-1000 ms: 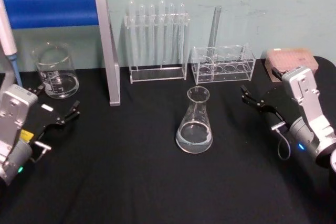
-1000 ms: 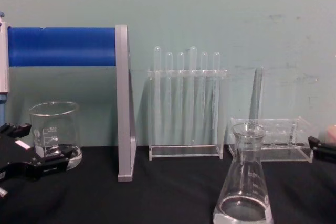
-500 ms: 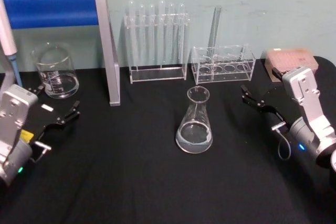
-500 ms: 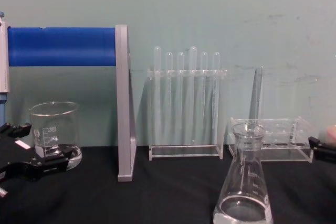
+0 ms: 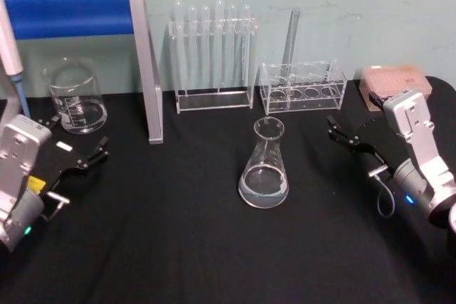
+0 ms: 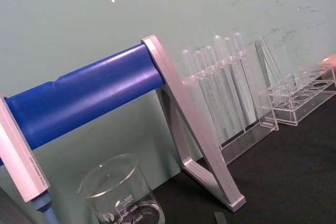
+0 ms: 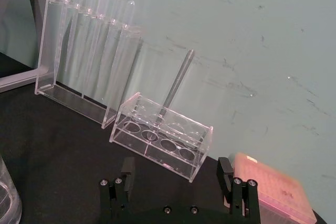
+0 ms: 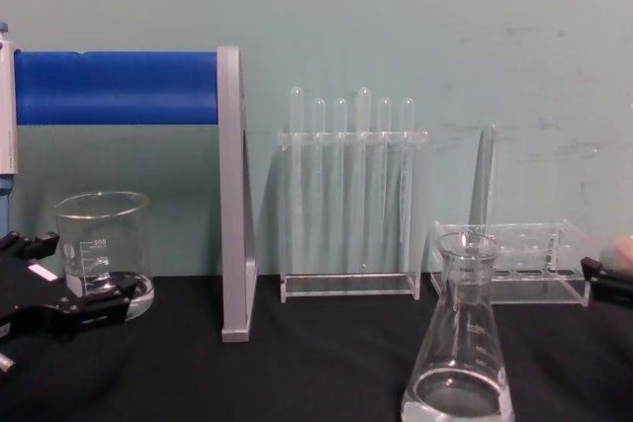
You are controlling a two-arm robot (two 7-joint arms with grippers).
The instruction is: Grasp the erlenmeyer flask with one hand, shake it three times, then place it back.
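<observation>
Glass beaker far left, blue-barred stand, test tube rack centre back, low clear rack, pink box far right

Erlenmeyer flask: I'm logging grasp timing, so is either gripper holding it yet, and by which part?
Nothing is held. The erlenmeyer flask stands alone on the black table; the left gripper and right gripper sit open at either side, well apart from it.

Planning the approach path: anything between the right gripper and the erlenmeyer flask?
Nothing. In the head view only bare black table cloth lies between the right gripper and the erlenmeyer flask; the racks stand farther back.
</observation>
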